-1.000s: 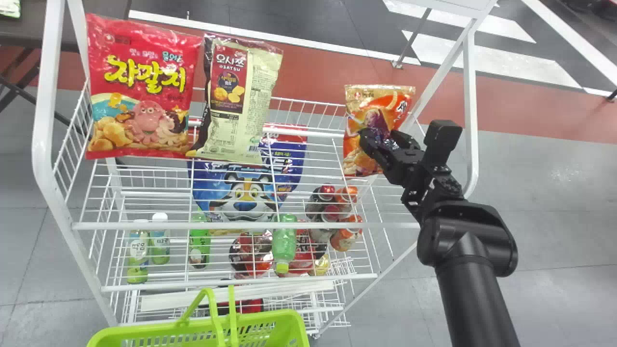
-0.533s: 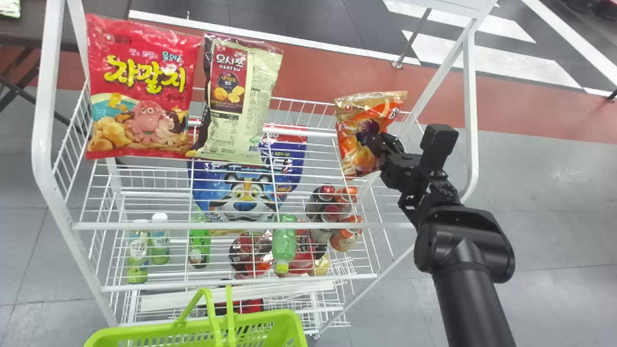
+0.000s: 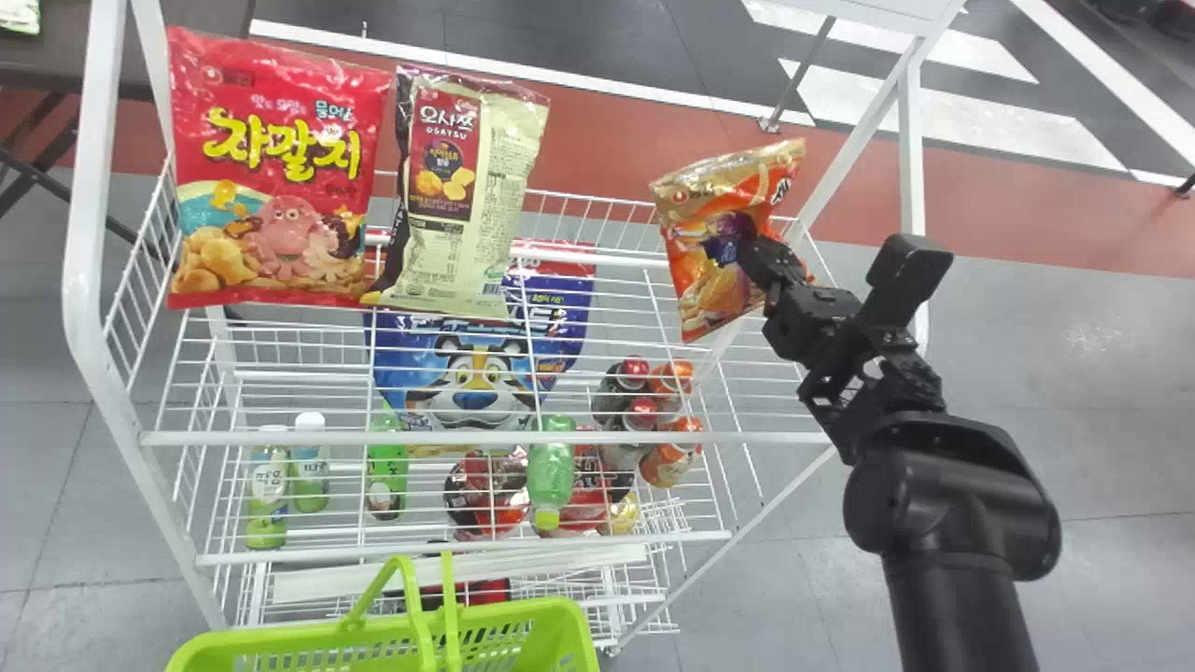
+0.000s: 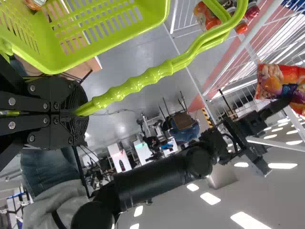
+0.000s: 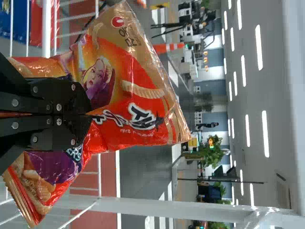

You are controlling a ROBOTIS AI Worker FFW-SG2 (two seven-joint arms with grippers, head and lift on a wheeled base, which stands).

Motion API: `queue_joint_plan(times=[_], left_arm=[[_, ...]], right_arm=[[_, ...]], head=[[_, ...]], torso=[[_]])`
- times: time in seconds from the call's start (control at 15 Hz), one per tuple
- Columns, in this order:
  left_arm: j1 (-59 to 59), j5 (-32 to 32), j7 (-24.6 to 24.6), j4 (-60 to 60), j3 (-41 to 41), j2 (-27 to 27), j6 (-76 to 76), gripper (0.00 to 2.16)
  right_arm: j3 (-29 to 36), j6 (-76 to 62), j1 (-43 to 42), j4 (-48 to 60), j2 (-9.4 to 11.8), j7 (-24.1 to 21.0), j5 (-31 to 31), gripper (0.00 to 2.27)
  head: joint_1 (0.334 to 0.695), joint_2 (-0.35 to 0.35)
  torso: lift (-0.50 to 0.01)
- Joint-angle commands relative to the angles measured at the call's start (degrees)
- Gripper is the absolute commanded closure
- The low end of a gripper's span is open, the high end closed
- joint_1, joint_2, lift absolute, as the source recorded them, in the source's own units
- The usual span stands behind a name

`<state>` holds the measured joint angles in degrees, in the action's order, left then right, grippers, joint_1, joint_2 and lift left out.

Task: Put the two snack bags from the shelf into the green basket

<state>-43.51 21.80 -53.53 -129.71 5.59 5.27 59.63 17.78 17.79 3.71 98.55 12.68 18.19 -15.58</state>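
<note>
While it's pinched mid-body | snack bag (image 3: 695, 217): orange, gold-topped, tilted

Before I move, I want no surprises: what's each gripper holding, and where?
Right gripper pinches the orange bag at its middle; left gripper holds the basket by its handle.

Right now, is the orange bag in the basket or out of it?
Out. The right pincer grips the orange bag over the shelf's right end, apart from the basket.

You get 자갈치 on red bag (image 3: 280, 229), 오사쯔 above OSATSU on cream bag (image 3: 495, 196), ERS on orange bag (image 5: 107, 126).
</note>
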Motion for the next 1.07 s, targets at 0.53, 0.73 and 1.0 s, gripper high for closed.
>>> queue_joint_plan(times=[0.53,0.73,1.0], left_arm=[[-0.09,-0.09,0.27,-0.89,0.39,0.00,0.27,2.12],[-0.09,-0.09,0.27,-1.07,0.39,0.00,0.27,2.12],[-0.09,-0.35,0.45,-1.60,0.83,0.00,0.27,2.12]], right_arm=[[12.01,55.12,14.84,37.77,-4.33,-1.76,-13.08,2.25],[15.97,72.29,16.95,43.22,-6.09,-2.72,-17.74,2.25],[14.91,72.29,20.03,44.36,-6.44,-1.67,-20.55,2.25]], head=[[0.695,-0.350],[0.695,-0.350],[0.695,-0.350]], torso=[[-0.007],[-0.007],[-0.007]])
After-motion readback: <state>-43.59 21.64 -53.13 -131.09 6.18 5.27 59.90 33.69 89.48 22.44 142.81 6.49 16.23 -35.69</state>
